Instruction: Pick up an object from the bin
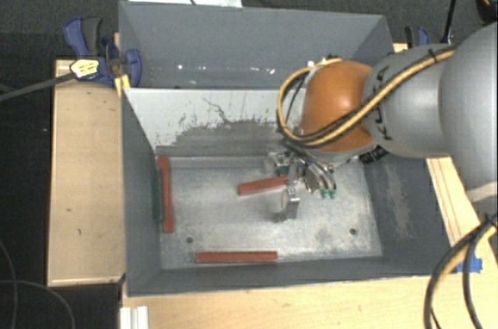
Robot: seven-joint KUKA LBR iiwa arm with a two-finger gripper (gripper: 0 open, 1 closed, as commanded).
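Along the left wall of the bin (pixel 257 47), I note a red stick (pixel 166 199) lying lengthwise at the wall's foot, with a dark green strip (pixel 157 195) touching it on the wall side. Along the lower edge of the floor, left of centre: a second red stick (pixel 236 257), flat, parallel to that edge, well apart from the others. Middle of the floor: a third red stick (pixel 261 186), a little askew, left end lower in the view, right end up against the gripper (pixel 292 199). The gripper sits low over the floor, just right of centre, at that stick's right end. From my seat I cannot tell how its grip is set, nor whether the stick's end is inside it; the wrist hardware crowds that spot. Above the gripper: the wrist's orange cover (pixel 334 106) and looped cables (pixel 292 113). The arm (pixel 436 110) reaches in from the right, over the bin's right wall.
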